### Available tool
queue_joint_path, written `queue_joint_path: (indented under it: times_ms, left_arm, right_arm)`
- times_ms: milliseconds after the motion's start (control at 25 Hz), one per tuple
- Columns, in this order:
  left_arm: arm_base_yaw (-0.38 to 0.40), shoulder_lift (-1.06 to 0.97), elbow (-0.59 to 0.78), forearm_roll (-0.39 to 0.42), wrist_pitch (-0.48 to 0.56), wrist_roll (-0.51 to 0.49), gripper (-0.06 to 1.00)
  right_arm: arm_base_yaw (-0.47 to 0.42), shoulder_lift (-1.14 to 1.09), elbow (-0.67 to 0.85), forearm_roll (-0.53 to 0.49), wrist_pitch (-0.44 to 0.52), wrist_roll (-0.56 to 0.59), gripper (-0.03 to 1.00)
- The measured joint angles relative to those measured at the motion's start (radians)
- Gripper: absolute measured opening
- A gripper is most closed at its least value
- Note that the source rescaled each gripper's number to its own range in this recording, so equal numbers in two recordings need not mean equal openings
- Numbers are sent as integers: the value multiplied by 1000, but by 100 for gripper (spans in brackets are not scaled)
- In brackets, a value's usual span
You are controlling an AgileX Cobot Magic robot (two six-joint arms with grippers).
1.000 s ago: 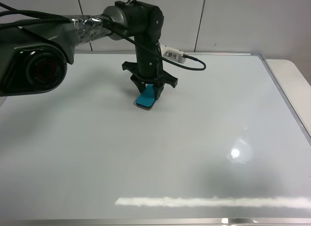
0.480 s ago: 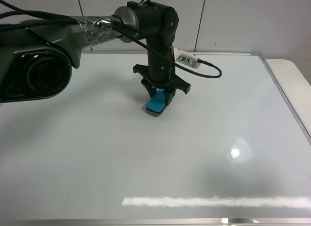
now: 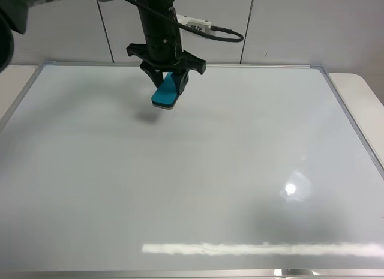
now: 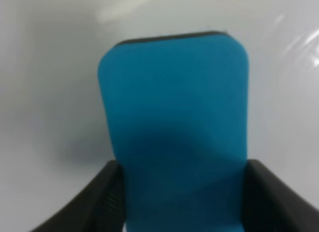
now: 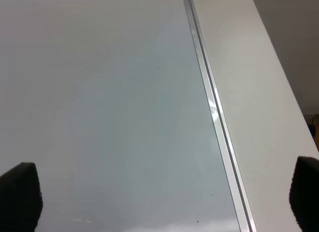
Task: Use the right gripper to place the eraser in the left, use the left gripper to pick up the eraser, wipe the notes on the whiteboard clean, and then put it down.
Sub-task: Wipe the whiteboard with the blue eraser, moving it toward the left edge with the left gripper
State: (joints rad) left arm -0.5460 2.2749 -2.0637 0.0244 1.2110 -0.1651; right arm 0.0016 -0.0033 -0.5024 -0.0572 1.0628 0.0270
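Note:
My left gripper is shut on the teal-blue eraser and holds it above the far left part of the whiteboard, its shadow on the board below. In the left wrist view the eraser fills the frame between the two black fingers, dark felt at its far edge. No red notes show on the board. My right gripper is out of the exterior view; in the right wrist view its two fingertips stand wide apart and empty over the whiteboard near its silver frame.
A white plug on a black cable hangs from the left arm near the back wall. A white table surface lies beyond the board's right frame. Lamp glare marks the board's near right.
My left gripper has moved with the eraser from the board's middle back and to the left, and has lifted off the surface. The left arm's base has mostly left the view.

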Motion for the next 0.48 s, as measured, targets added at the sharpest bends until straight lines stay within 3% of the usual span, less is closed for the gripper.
queue_joint_path:
  times_ms: [160, 480]
  left_arm:
    - [46, -124, 194, 1, -26, -7, 5]
    - [162, -434, 693, 1, -307, -100, 5]
  right_arm:
    - [0, 0, 0, 0, 0, 0, 100]
    - [0, 0, 0, 0, 0, 0, 100]
